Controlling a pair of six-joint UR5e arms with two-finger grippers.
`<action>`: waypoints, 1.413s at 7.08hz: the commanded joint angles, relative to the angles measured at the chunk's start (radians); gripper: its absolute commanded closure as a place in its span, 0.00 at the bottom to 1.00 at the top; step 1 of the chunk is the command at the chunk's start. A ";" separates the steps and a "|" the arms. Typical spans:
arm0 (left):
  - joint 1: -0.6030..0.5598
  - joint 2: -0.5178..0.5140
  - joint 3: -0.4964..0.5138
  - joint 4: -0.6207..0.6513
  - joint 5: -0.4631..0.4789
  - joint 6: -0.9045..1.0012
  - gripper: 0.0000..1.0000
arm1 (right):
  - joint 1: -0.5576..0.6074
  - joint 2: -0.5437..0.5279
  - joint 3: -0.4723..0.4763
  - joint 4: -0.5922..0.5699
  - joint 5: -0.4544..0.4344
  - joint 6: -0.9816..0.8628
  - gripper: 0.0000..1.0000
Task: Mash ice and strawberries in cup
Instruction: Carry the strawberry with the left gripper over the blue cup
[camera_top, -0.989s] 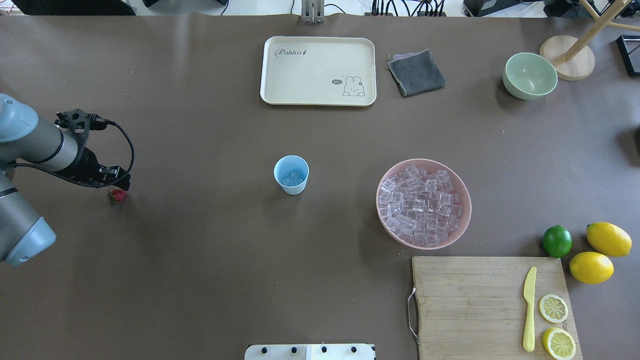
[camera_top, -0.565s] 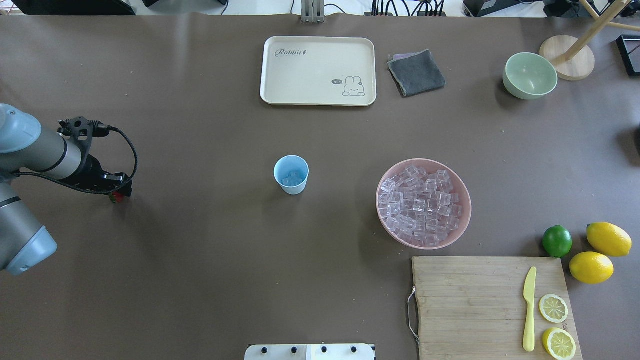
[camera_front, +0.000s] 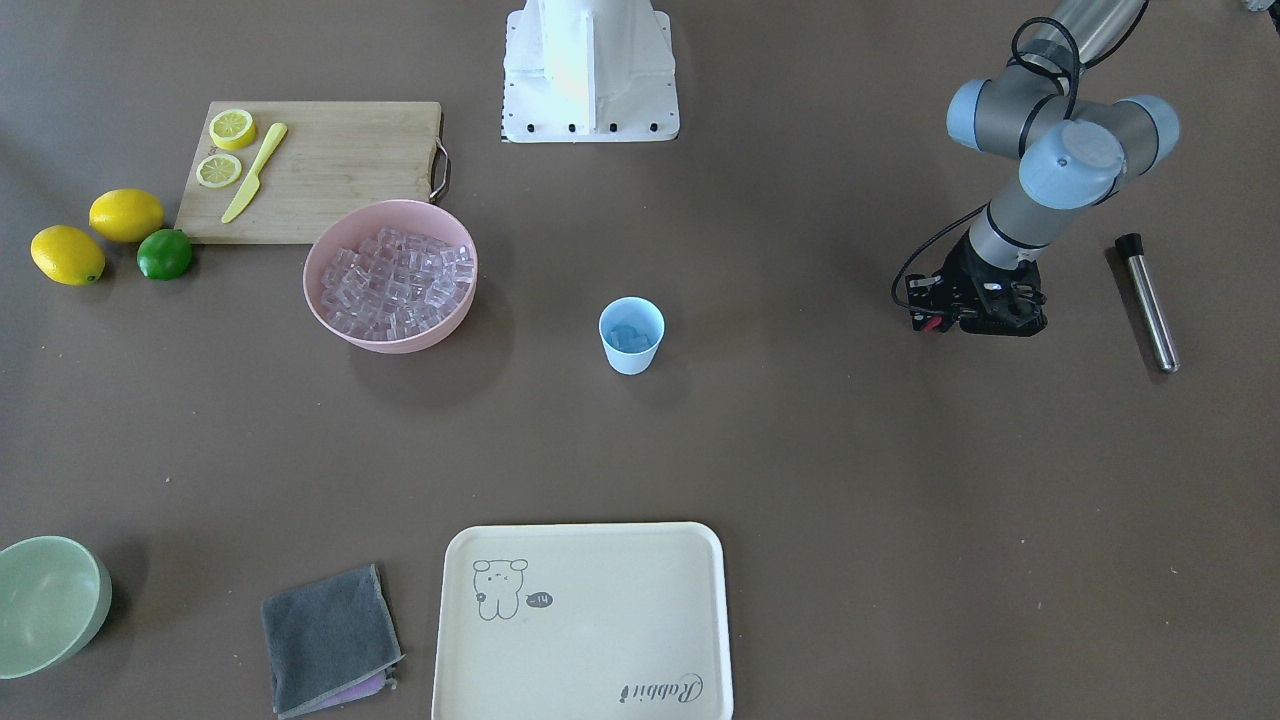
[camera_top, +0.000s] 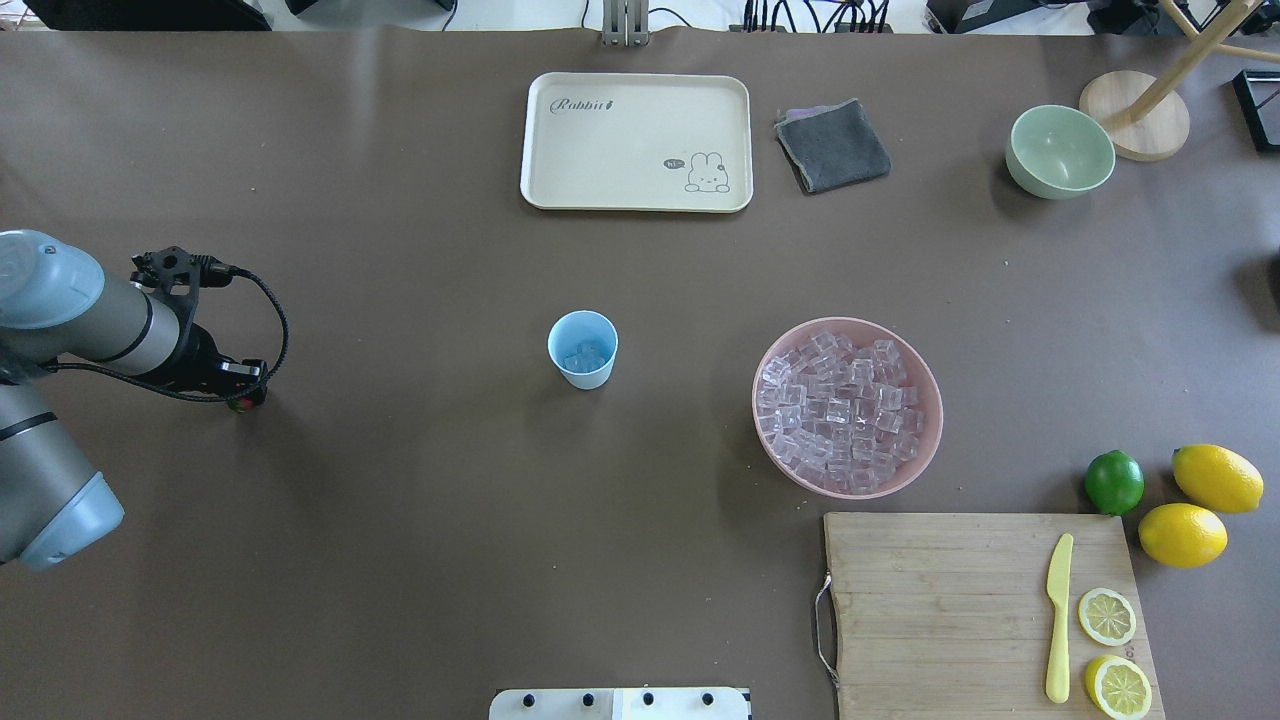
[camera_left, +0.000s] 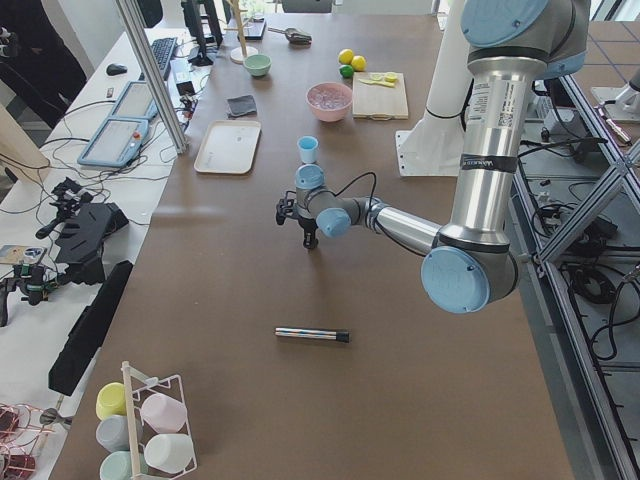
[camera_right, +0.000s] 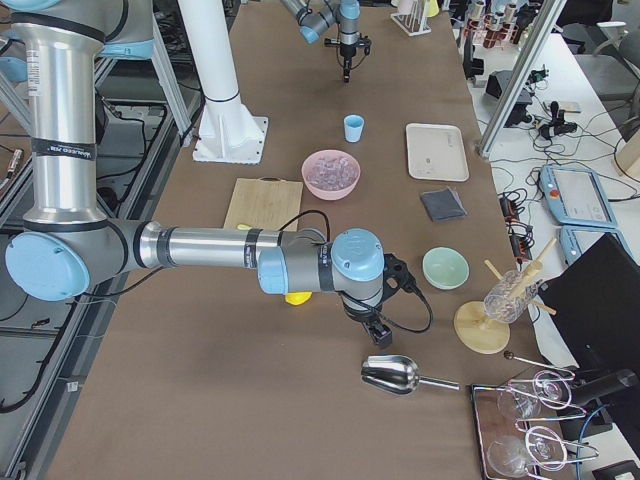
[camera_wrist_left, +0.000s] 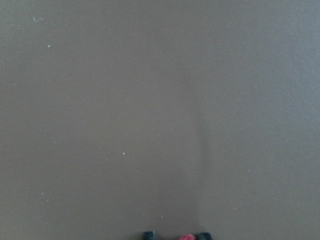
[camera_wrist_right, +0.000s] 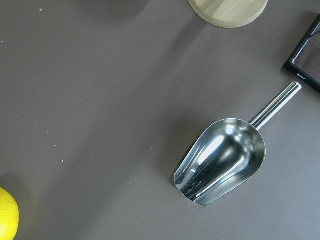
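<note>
Overhead exterior: my left end effector low over left side of table, fingers clenched on strawberry. Cup holding ice mid-table, well apart, awaiting berry. Right end effector — cannot tell.

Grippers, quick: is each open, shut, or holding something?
Left gripper: holding the small red-pink strawberry.
Right gripper: cannot tell; seen only from the side view, near the shiny metal scoop.

Cream tray — "Rabbit" script at corner, nr bunny drawing.
</note>
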 joint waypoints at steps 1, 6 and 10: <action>-0.004 -0.229 -0.071 0.353 -0.009 -0.027 0.88 | 0.000 -0.001 -0.002 0.000 -0.001 0.000 0.00; 0.121 -0.618 0.011 0.563 0.073 -0.419 0.88 | 0.011 -0.014 0.008 0.001 0.001 0.000 0.00; 0.142 -0.815 0.248 0.502 0.107 -0.593 0.87 | 0.031 -0.015 0.011 0.000 0.001 -0.034 0.00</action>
